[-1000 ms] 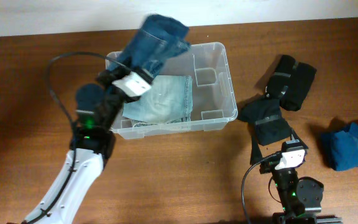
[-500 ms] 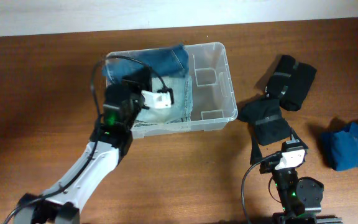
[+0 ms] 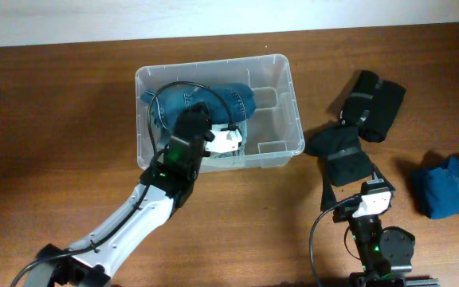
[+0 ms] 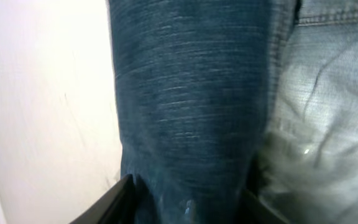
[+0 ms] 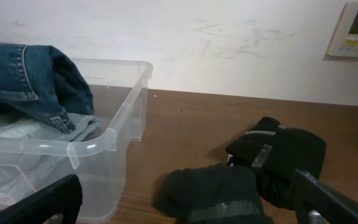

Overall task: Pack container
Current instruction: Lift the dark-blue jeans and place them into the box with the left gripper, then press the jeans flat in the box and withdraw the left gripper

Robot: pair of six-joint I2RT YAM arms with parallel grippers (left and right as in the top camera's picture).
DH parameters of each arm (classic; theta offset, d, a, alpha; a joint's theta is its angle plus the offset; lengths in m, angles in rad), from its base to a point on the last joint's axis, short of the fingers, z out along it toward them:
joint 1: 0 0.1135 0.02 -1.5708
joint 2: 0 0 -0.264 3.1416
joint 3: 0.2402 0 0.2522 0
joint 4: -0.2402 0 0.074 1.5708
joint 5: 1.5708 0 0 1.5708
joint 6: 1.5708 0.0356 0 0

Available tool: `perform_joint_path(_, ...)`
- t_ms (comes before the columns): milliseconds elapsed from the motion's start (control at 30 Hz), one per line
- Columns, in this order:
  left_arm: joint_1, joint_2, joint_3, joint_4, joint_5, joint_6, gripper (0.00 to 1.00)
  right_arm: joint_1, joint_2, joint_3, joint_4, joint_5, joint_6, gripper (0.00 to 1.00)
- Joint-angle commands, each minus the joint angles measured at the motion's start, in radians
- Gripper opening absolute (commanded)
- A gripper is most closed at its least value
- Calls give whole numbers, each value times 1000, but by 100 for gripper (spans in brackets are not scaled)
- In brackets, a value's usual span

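The container (image 3: 213, 64) is sitting on the desk (image 3: 54, 119) in the upper middle of the overhead frame, with its long sides running left to right. A bundle of dark blue jeans (image 3: 213, 100) is lying inside its left and middle part, on top of a paler pair of jeans (image 4: 328, 93) that is spreading across the bottom.

The left arm is reaching up from the lower left of the overhead frame and over the container's near wall. In the left wrist view the left fingers (image 4: 114, 205) are pressing in on either side of a fold of the dark blue jeans, gripping the cloth between them.

The right fingers (image 5: 42, 202) are standing spread wide at the two lower corners of the right wrist view, holding nothing and pointing toward the black folded garments.

Two black folded garments are lying on the desk right of the container, one (image 3: 373, 104) further up and one (image 3: 345, 151) just ahead of the right arm. A blue garment (image 3: 449, 187) is lying at the far right edge.
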Motion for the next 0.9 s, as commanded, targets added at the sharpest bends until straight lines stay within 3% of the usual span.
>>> perform_joint_path(0, -47, -41, 32, -31, -156, -222, 52, 5, -6, -5, -6, 5, 1, 99)
perform_joint_path(100, -80, -61, 32, -110, -219, -294, 55, 5, -6, -5, -6, 5, 1, 98)
perform_joint_path(267, -147, -118, 32, -340, -243, -574, 55, 5, -6, -5, -6, 5, 1, 99)
perform_joint_path(433, -169, -190, 32, -431, -243, -770, 58, 5, -6, -5, -6, 5, 1, 99)
perform_joint_path(467, -168, -241, 33, -426, -243, -827, 92, 5, -6, -5, -6, 5, 1, 99)
perform_joint_path(500, -165, -272, 33, -414, -243, -855, 98, 5, -6, -5, -6, 5, 1, 99)
perform_joint_path(633, -141, -401, 33, -316, -241, -985, 99, 5, -6, -5, -6, 5, 1, 99)
perform_joint_path(867, 5, -472, 32, -335, -242, -1017, 99, 5, -6, -5, -6, 5, 1, 98)
